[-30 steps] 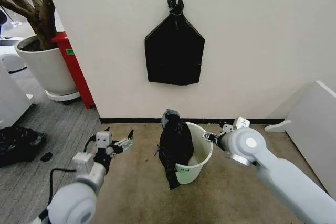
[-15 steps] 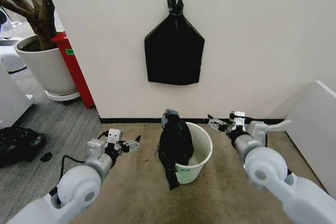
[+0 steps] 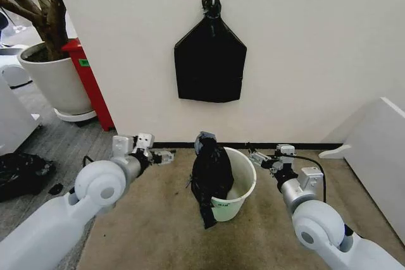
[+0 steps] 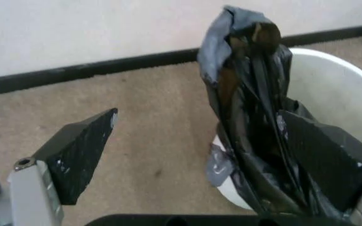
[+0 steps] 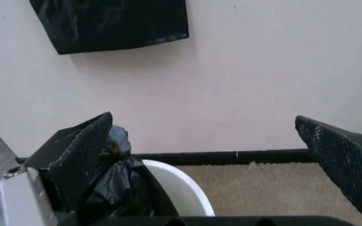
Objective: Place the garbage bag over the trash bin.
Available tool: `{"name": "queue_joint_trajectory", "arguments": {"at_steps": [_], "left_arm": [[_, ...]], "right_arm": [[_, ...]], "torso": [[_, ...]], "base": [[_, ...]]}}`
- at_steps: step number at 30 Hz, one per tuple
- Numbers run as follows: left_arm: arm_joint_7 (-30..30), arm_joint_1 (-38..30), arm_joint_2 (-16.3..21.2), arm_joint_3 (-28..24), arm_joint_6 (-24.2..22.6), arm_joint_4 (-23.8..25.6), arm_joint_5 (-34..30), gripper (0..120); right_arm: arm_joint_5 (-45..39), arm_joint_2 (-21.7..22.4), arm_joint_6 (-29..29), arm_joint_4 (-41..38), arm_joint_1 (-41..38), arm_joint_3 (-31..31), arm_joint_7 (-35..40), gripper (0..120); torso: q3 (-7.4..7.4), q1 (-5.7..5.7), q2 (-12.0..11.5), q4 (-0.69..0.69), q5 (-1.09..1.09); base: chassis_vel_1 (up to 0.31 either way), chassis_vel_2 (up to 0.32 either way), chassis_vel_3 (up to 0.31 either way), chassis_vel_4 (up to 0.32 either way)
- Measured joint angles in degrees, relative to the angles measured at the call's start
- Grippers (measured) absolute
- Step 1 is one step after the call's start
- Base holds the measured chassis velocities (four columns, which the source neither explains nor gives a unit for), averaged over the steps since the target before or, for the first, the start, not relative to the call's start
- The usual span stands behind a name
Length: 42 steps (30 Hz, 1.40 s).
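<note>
While both arms reach low over the carpet (image 3: 158, 232), the bin (image 3: 243, 189) stands near the wall's baseboard with the bag (image 3: 212, 175) draped over its left rim, bunched upright, top peak above the rim, tail hanging down the outside to the floor. Left gripper (image 3: 163, 155) sits just left of the bag, apart from it, fingers spread wide with nothing between; its wrist view has the bag (image 4: 263, 122) and bin (image 4: 332, 89) close ahead. Right gripper (image 3: 261, 159) hovers at the bin's right rim, fingers likewise spread and empty; its wrist view catches the bag (image 5: 115, 193) in the bin (image 5: 181, 188). Black bundle (image 3: 210, 61) hangs on the wall above. Plant pot (image 3: 57, 80) far left
</note>
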<state>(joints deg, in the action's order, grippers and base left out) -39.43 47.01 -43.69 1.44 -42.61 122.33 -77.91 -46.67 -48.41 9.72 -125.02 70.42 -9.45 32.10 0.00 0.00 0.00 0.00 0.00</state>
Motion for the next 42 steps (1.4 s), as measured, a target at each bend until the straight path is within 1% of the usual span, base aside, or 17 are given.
{"name": "queue_joint_trajectory", "arguments": {"at_steps": [4, 6, 8, 10, 15, 19, 21, 33, 42], "left_arm": [[-4.7, -4.3, -1.4, -4.0, 0.0, -2.6, -3.9, 100], [-5.3, -4.6, -1.6, -4.3, 0.0, -2.8, -4.3, 100], [-7.8, -5.9, -2.4, -5.6, 0.0, -4.1, -6.0, 100], [-8.9, -6.5, -3.2, -6.6, 0.1, -5.1, -6.9, 100], [-9.2, -7.4, -4.4, -8.5, 0.2, -6.4, -7.0, 100], [-9.2, -8.5, -5.4, -11.0, 0.3, -8.4, -5.6, 100], [-9.2, -8.5, -5.5, -11.1, 0.3, -8.5, -5.5, 100], [-8.2, -10.9, -10.2, -16.9, 0.4, -12.9, -3.1, 100], [-8.3, -11.9, -12.0, -18.5, 0.5, -15.6, -2.3, 100]], "right_arm": [[-1.5, 0.0, 0.2, 0.0, -0.1, -0.1, 1.0, 100], [-1.7, 0.0, 0.3, 0.0, -0.1, -0.1, 1.1, 100], [-2.4, 0.0, 0.5, 0.1, 0.0, -0.1, 1.4, 100], [-2.6, -0.2, 0.6, 0.4, 0.0, 0.0, 1.5, 100], [-3.1, -0.6, 0.8, 1.0, -0.2, 0.5, 1.7, 100], [-4.0, -0.8, 1.3, 1.4, -0.6, 0.8, 2.3, 100], [-4.2, -0.8, 1.3, 1.4, -0.7, 0.8, 2.4, 100], [-5.3, -0.9, 1.6, 1.5, -0.5, 0.7, 3.2, 100], [-5.4, -1.1, 1.6, 1.6, -0.4, 0.8, 3.4, 100]], "torso": [[0.0, 0.0, 0.0, 0.0, 0.0], [0.0, 0.0, 0.0, 0.0, -0.01], [0.0, 0.0, 0.0, 0.0, 0.01], [0.0, 0.0, 0.0, 0.0, -0.01], [0.0, 0.0, 0.0, 0.0, 0.0], [0.0, 0.0, 0.0, 0.0, 0.0], [0.0, 0.0, 0.0, 0.0, 0.0], [0.0, 0.0, 0.0, 0.0, 0.0], [0.0, 0.0, 0.0, 0.0, 0.0]], "base": [[0.0, 0.0, 0.0, 0.0], [0.0, 0.0, 0.0, 0.0], [0.0, 0.0, 0.0, 0.0], [0.0, 0.0, 0.0, 0.0], [0.0, 0.0, 0.0, 0.0], [0.0, 0.0, 0.0, 0.0], [0.0, 0.0, 0.0, 0.0], [0.0, 0.0, 0.0, 0.0], [0.0, 0.0, 0.0, 0.0]]}}
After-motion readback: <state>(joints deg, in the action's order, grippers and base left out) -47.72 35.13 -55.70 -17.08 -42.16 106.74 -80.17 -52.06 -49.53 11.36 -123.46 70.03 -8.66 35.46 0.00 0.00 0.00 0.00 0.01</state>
